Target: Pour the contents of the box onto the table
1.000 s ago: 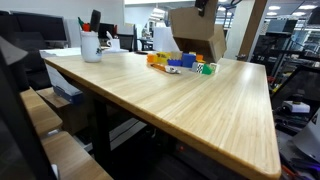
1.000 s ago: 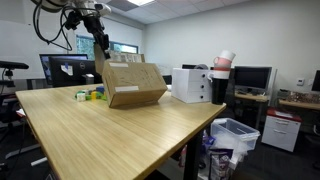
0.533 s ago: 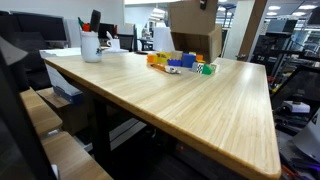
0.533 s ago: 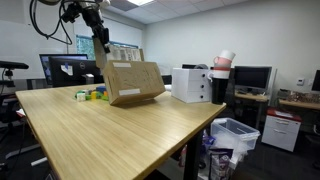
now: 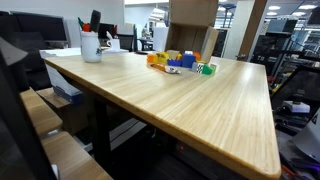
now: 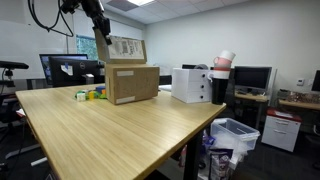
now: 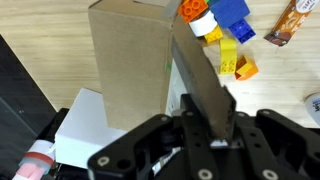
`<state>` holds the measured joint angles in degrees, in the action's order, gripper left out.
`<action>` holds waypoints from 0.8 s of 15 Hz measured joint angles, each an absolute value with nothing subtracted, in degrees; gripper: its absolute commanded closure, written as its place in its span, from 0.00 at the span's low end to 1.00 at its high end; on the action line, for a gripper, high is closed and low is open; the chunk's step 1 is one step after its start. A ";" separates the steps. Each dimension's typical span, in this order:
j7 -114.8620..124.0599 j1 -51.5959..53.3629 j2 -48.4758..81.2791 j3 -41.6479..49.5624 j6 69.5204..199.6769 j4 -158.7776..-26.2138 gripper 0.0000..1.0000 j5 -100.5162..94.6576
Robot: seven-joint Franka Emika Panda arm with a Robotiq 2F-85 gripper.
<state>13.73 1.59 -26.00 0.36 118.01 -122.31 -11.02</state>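
Your fingers (image 7: 200, 118) are shut tight on a top flap (image 7: 203, 85) of the box (image 7: 128, 70). In the wrist view the flap runs straight up between them, and the box's brown body lies just past it, to the left. In an exterior view the fingers (image 6: 102, 40) come down from the top left and pinch the flap (image 6: 125, 47), which stands up and has a white label on it. The box (image 6: 132, 85) hangs straight below that flap, with flat sides and level edges. Its bottom is very close to the table (image 6: 110, 135), but you cannot tell if it touches. In an exterior view only the lower part of the box (image 5: 193, 11) shows, at the top edge.

The contents (image 5: 180, 62) lie out on the table (image 5: 200, 110) in a small heap of yellow, blue, orange, green and white blocks. They sit at the far end, beside the box. In an exterior view the blocks (image 6: 90, 95) are just to the left of the box. In the wrist view they (image 7: 220, 25) are at the top right, close to the box, and a thin orange-brown wrapper (image 7: 290, 22) lies a little farther right.

The table top is light wood planks. A white mug (image 5: 91, 46) with pens stands at its far left corner, well apart from the blocks.

The room is an office. A white boxy object (image 6: 190, 85) stands to the right of the box, there are dark screens (image 6: 250, 78) on desks, and a bin (image 6: 235, 135) with a clear bag stands on the floor.
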 measured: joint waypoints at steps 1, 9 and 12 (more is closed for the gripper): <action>13.51 1.44 -26.00 0.64 118.01 -122.16 0.98 -10.50; 9.44 0.45 -25.99 5.20 118.01 -121.69 0.98 -3.13; 7.67 -0.18 -26.00 7.25 118.01 -121.50 0.98 -0.08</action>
<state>7.67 -0.18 -26.00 7.25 118.01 -121.50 -0.08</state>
